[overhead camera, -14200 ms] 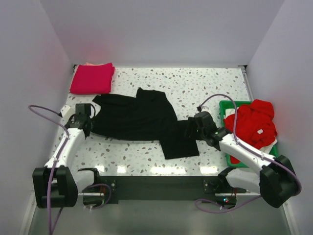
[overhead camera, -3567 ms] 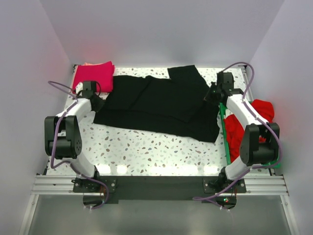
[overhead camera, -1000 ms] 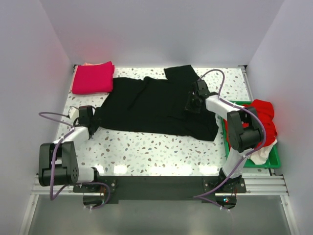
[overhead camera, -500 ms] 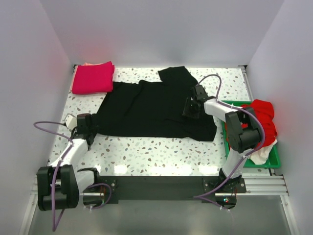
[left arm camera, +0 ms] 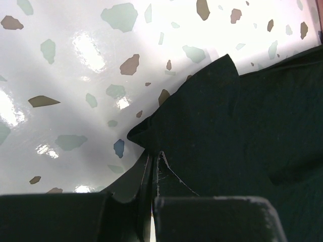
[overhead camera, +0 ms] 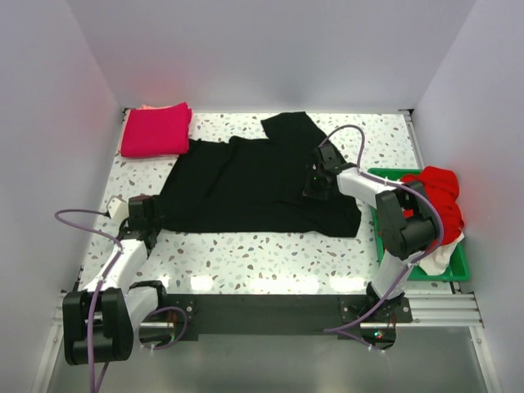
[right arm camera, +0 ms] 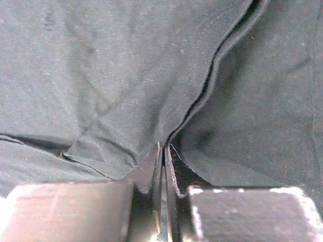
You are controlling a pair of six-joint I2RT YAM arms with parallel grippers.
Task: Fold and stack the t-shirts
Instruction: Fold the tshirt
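Observation:
The large black t-shirt (overhead camera: 246, 176) lies spread across the middle of the table, one sleeve pointing to the far edge. My left gripper (overhead camera: 152, 214) is shut on its near-left corner; in the left wrist view the fingers (left arm camera: 153, 154) pinch the black cloth (left arm camera: 242, 116) just above the speckled table. My right gripper (overhead camera: 313, 188) rests on the shirt's right part, shut on a fold beside a hem seam (right arm camera: 165, 148) of the black cloth (right arm camera: 101, 75). A folded magenta-pink t-shirt (overhead camera: 155, 131) lies at the far left on a peach one (overhead camera: 147, 107).
A green tray (overhead camera: 393, 173) at the right edge holds a heap of red t-shirts (overhead camera: 434, 201) with white cloth (overhead camera: 440, 257) under them. White walls close in the table on three sides. Purple cables loop off both arms.
My left gripper has drawn the shirt's corner toward the near edge. My right gripper closed on the cloth and slid slightly left. The shirt's sleeve has shifted left.

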